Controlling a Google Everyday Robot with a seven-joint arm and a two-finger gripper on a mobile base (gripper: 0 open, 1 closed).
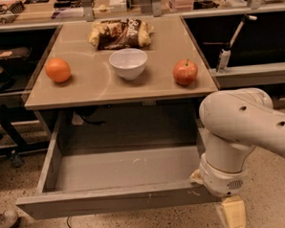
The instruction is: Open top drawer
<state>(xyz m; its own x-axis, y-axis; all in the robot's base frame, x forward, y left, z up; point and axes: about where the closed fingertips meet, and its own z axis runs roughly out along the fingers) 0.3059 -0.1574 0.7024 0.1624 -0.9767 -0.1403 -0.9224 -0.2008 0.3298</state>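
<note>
Top drawer [113,200] stands open, grey floor bare; gripper [234,213] below its right corner, state unclear.

One drawer [113,200], one orange [58,70], one apple [185,72], one bowl [128,63], one bag [121,33], one hand [233,214] low-right.

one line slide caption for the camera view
Top drawer open under a table holding orange, bowl and apple; end effector low at frame right, beside the drawer front.
</note>
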